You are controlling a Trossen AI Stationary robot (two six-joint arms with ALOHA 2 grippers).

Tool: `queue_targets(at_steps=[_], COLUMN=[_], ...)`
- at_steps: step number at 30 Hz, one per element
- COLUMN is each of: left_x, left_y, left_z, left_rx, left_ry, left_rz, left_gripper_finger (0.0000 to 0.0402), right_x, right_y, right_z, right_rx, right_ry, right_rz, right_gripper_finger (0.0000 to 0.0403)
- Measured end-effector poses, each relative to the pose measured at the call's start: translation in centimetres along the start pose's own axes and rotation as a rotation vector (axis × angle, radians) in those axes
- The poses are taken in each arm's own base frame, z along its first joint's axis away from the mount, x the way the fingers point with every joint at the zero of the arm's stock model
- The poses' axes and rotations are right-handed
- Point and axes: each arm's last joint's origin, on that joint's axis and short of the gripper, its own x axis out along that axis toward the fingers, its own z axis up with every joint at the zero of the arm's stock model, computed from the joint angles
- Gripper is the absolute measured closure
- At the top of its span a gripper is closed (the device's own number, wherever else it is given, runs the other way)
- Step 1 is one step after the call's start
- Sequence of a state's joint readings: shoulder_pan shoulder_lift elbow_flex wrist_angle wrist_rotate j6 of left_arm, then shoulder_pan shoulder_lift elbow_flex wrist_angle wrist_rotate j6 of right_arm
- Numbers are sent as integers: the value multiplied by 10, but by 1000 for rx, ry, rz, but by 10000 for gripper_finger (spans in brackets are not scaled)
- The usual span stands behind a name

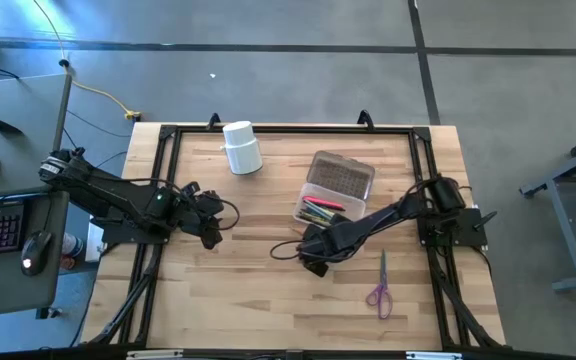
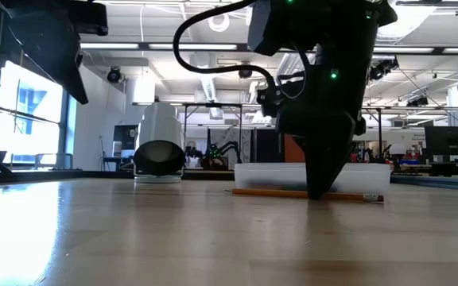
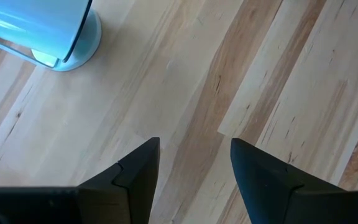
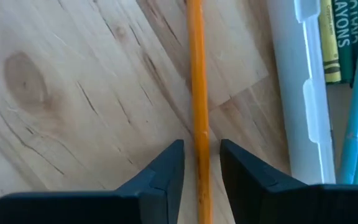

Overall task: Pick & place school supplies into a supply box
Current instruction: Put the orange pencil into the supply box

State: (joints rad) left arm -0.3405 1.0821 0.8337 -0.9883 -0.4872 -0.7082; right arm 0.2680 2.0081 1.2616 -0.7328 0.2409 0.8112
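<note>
One orange pencil [image 4: 197, 93] lies on the bench [image 1: 218, 300] beside the supply box [image 1: 334, 188], between the right gripper's [image 4: 201, 163] slightly parted fingers. One pair of scissors [image 1: 380, 290] lies apart. The left gripper's [image 3: 194, 162] fingers are spread, empty.

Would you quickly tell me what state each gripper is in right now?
Left gripper: open, empty, over bare table.
Right gripper: open, fingers straddling the orange pencil beside the supply box, not yet gripping it.

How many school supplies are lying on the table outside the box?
2. An orange pencil lies on the wood beside the supply box, between the fingers of the right pincer. Purple-handled scissors lie nearer the front edge. The right arm may hide others.
</note>
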Motion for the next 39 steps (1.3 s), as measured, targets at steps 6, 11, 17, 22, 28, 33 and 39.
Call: queue_targets(at_steps=[6, 11, 17, 22, 28, 33, 39], left_x=[0, 0, 0, 0, 0, 0, 0], left_y=[0, 0, 0, 0, 0, 0, 0], left_z=[0, 0, 0, 0, 0, 0, 0], left_rx=[0, 1, 0, 0, 0, 0, 0], left_ry=[0, 0, 0, 0, 1, 1, 0], left_rz=[0, 0, 0, 0, -1, -1, 0], left_gripper_finger=[169, 169, 169, 169, 169, 169, 169], right_x=[2, -3, -37, -70, -74, -52, -22], right_y=[0, 3, 13, 4, -31, -51, -60], right_z=[0, 6, 25, 37, 30, 26, 29], right_rx=[18, -19, -41, -110, -82, -117, -176], right_ry=[0, 17, -31, -105, 59, 207, 175], right_rz=[9, 46, 119, -17, -295, -295, -220], right_gripper_finger=[352, 394, 398, 396, 398, 400, 395])
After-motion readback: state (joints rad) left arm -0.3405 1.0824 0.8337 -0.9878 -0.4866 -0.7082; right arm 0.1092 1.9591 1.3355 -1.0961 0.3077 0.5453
